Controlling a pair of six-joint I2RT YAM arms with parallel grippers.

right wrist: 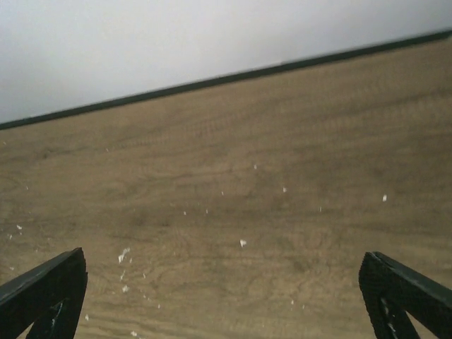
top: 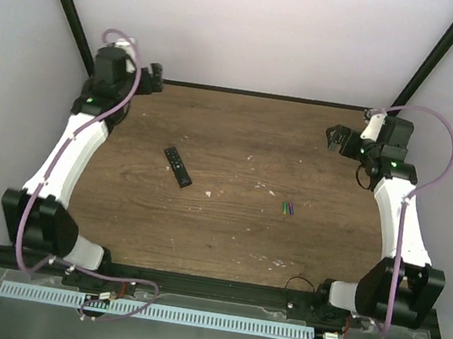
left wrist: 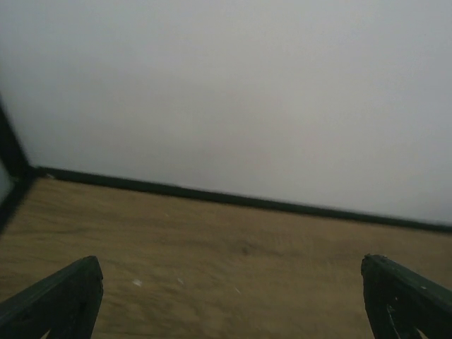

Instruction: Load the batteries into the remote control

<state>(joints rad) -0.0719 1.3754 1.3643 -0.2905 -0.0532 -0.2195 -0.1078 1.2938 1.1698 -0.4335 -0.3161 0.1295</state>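
Note:
The black remote control (top: 177, 166) lies slanted on the wooden table (top: 225, 237), left of the middle. The two batteries, green (top: 284, 205) and purple-blue (top: 291, 207), lie side by side right of the middle. My left gripper (top: 156, 78) is at the far left corner, open and empty; its fingertips (left wrist: 60, 296) frame bare wood. My right gripper (top: 334, 137) is at the far right, open and empty; its fingertips (right wrist: 402, 296) also frame bare wood. Neither wrist view shows the remote or the batteries.
White walls and black frame posts (top: 64, 0) close in the table at the back and sides. Small white specks (right wrist: 243, 243) are scattered on the wood. A perforated metal rail (top: 154, 312) runs along the near edge.

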